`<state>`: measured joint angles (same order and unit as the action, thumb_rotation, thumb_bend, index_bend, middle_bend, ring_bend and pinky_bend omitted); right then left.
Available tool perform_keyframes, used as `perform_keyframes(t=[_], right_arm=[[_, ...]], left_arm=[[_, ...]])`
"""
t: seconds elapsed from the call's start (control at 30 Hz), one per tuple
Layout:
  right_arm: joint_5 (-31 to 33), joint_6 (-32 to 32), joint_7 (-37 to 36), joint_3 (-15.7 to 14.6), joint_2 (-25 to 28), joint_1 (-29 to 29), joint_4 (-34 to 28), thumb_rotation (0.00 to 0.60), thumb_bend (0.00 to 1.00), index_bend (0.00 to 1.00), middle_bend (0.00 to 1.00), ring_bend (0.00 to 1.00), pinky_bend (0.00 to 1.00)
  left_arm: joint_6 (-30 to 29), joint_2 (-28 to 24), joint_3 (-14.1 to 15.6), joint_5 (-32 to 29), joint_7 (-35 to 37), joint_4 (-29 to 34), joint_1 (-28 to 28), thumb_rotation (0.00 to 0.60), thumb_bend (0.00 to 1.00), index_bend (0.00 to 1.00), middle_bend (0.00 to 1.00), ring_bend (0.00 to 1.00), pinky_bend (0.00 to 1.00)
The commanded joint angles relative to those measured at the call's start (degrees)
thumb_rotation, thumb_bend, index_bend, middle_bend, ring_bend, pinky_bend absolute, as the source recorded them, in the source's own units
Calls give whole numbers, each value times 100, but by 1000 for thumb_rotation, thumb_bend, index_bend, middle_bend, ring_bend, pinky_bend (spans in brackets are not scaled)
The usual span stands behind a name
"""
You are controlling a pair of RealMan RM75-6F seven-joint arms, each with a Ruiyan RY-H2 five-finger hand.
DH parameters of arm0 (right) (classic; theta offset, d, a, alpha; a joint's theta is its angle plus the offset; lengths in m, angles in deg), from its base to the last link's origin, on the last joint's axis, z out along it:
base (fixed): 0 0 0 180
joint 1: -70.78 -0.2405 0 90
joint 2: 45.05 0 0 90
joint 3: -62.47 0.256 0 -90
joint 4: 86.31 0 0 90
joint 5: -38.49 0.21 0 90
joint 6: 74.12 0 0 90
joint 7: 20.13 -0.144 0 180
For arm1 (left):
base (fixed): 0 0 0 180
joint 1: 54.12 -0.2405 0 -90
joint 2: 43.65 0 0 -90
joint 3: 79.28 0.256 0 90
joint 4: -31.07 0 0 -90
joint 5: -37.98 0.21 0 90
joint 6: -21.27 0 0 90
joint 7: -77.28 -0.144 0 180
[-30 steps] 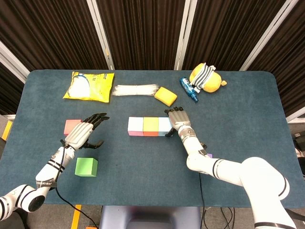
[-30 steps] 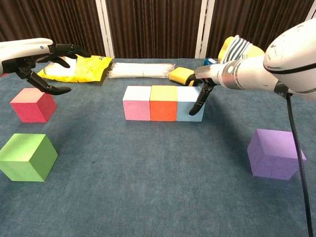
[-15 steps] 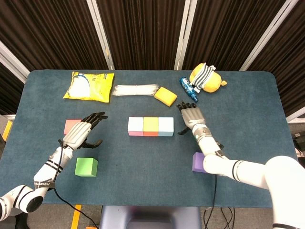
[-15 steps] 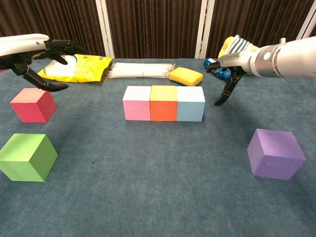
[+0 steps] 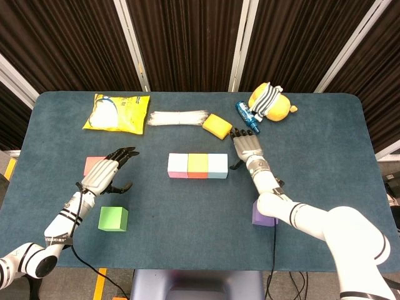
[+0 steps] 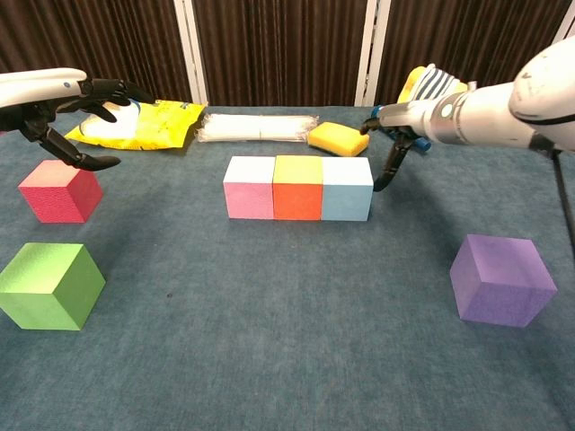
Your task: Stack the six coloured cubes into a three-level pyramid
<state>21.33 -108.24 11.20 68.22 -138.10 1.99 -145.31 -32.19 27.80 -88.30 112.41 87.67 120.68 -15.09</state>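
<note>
The right hand, which a second ago touched the light blue cube and then swung away, has drifted back just beside that cube's right end, fingers spread and holding nothing; the base row of pink cube, orange cube and light blue looks set. The left hand still hovers open above the red cube, with the green cube nearer the robot and the purple cube well apart on the right, all three unstacked

Yellow bag, white bundle beside yellow sponge — blue bottle, striped plush toy
</note>
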Motion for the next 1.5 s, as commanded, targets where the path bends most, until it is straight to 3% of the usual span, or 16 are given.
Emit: perform_keyframes(t=[0.03, 0.3, 0.4, 0.5, 0.6, 0.77, 0.93, 1.23, 1.5], right_arm=[[-41, 49, -5, 50, -105, -69, 92, 530, 190, 0, 50, 0, 28], [7, -2, 75, 48, -134, -126, 86, 530, 190, 0, 51, 0, 28], [-62, -190, 81, 13, 76, -42, -242, 530, 190, 0, 51, 0, 28], [-392, -612, -37, -13, 621, 207, -1052, 528, 190, 0, 51, 0, 29], [-959, -1246, -302, -28, 1557, 651, -2307, 529, 190, 0, 48, 0, 30], [-1921, -2188, -710, -213, 2911, 1474, -3883, 530, 189, 0, 45, 0, 30], [-2779, -2711, -1338, -447, 3876, 2318, -4843, 529, 189, 0, 45, 0, 30], [-4351, -3314, -2186, -796, 4386, 3454, -5292, 530, 190, 0, 45, 0, 30], [-4889, -3517, -2471, -809, 4473, 3938, -5286, 529, 190, 0, 45, 0, 30]], left_arm=[[-2, -1, -1, -5, -6, -4, -5, 600, 349, 131, 41, 0, 141], [23, -25, 23, -4, -6, -57, -27, 600, 351, 131, 41, 0, 141], [61, -32, 51, -36, -43, -141, -39, 600, 351, 132, 44, 0, 141], [49, -63, 106, -58, -105, -228, -97, 600, 349, 137, 47, 2, 142], [43, -139, 192, -87, -189, -301, -185, 600, 348, 146, 52, 9, 143], [10, -224, 282, -281, -548, -483, -313, 600, 353, 138, 55, 12, 144], [199, -261, 355, -566, -975, -747, -326, 600, 359, 16, 18, 11, 139], [701, 24, 307, -1299, -1832, -1352, -70, 600, 359, 1, 0, 22, 139], [1147, 292, 268, -1827, -2222, -1708, 167, 600, 354, 56, 33, 42, 143]])
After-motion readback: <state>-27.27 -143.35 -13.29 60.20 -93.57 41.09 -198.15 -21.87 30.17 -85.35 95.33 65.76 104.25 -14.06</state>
